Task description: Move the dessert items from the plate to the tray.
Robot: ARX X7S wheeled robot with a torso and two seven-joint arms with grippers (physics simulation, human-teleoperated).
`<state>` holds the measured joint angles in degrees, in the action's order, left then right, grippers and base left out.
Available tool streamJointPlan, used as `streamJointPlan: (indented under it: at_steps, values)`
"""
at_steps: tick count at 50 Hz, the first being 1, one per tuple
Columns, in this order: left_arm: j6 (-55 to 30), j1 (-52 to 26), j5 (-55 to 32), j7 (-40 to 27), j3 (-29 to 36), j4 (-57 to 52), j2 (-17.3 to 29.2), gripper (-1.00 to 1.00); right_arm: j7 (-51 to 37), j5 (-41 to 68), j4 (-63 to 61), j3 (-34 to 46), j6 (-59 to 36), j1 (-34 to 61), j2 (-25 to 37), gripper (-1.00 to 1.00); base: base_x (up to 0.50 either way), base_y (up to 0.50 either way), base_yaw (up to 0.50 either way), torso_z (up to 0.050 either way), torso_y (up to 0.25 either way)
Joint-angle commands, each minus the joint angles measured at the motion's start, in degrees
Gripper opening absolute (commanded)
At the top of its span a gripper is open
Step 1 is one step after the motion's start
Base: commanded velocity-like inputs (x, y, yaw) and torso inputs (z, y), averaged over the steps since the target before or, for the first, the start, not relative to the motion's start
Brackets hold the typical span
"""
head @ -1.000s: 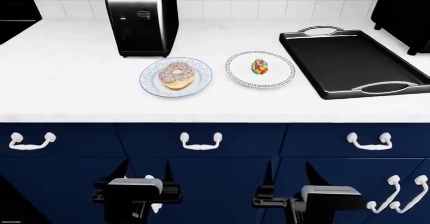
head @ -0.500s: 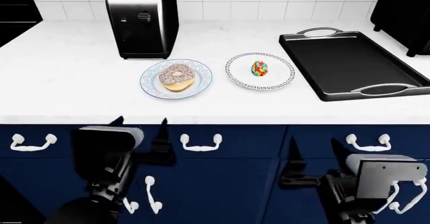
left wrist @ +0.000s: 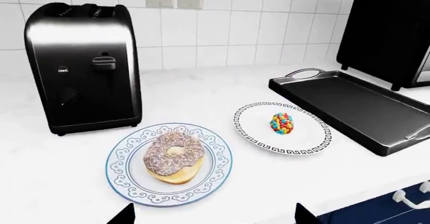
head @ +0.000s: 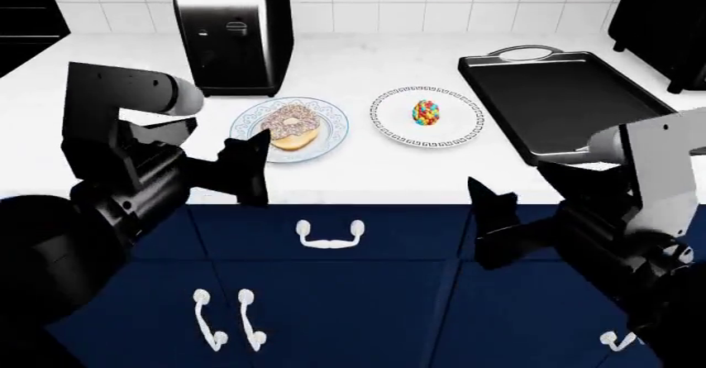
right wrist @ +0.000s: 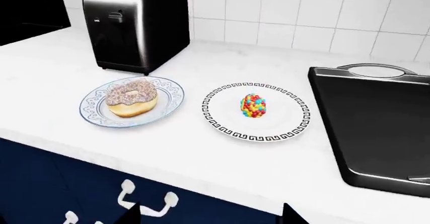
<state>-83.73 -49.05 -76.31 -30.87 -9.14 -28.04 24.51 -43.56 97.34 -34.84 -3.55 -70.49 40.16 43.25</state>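
A tan ring donut [head: 290,126] with chocolate icing and pale sprinkles lies on a blue-patterned plate [head: 333,134]. To its right, an egg-shaped lump of coloured candies [head: 426,112] sits on a white plate [head: 464,128] with a black key border. The black tray [head: 574,95] lies at the far right with nothing on it. My left gripper [head: 245,168] hangs open at the counter's front edge, just short of the donut [left wrist: 173,156]. My right gripper [head: 491,219] is open, lower, in front of the drawers. The right wrist view shows the donut [right wrist: 132,97], the candy lump [right wrist: 253,105] and the tray [right wrist: 383,118].
A chrome and black toaster [head: 231,29] stands behind the donut plate. A black appliance [head: 662,21] sits at the back right behind the tray. Blue drawers with white handles [head: 331,236] run below the counter edge.
Both arms have come up from low in front of the drawers. The left gripper now reaches counter-edge height near the donut plate. The desserts, plates and tray have not moved.
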Motion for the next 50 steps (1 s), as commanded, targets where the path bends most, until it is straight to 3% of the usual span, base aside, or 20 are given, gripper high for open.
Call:
streamJointPlan:
  at_steps: [1,8,24,36,50]
  values:
    - [-4.0,-8.9,-15.1,-8.7,2.0,6.9,4.6,1.0,-9.7,15.7,4.2,5.7,-3.5,12.3,6.0,1.0,0.0,0.0,0.0,0.05,0.0]
    - [-2.7,-9.5,-16.7,-9.4,3.8,7.9,6.0,1.0,-10.1,16.6,5.6,6.4,-3.0,13.5,6.8,1.0,0.03,0.0,0.0,0.03,0.0]
    - [-0.9,-9.1,-18.4,-9.3,6.2,7.5,7.8,1.0,-9.6,15.9,4.9,6.3,-2.5,12.5,7.2,1.0,0.5,0.0,0.0,0.0,0.0]
    - [0.9,-8.6,-30.3,-14.5,7.9,6.2,11.7,1.0,-10.2,17.3,4.0,6.7,-1.7,12.8,8.1,1.0,0.5,0.0,0.0,0.0,0.0]
    - [3.3,-7.0,-35.2,-16.4,9.2,4.7,13.9,1.0,-10.6,18.8,2.6,6.1,-0.4,11.7,9.2,1.0,0.44,0.0,0.0,0.0,0.002]
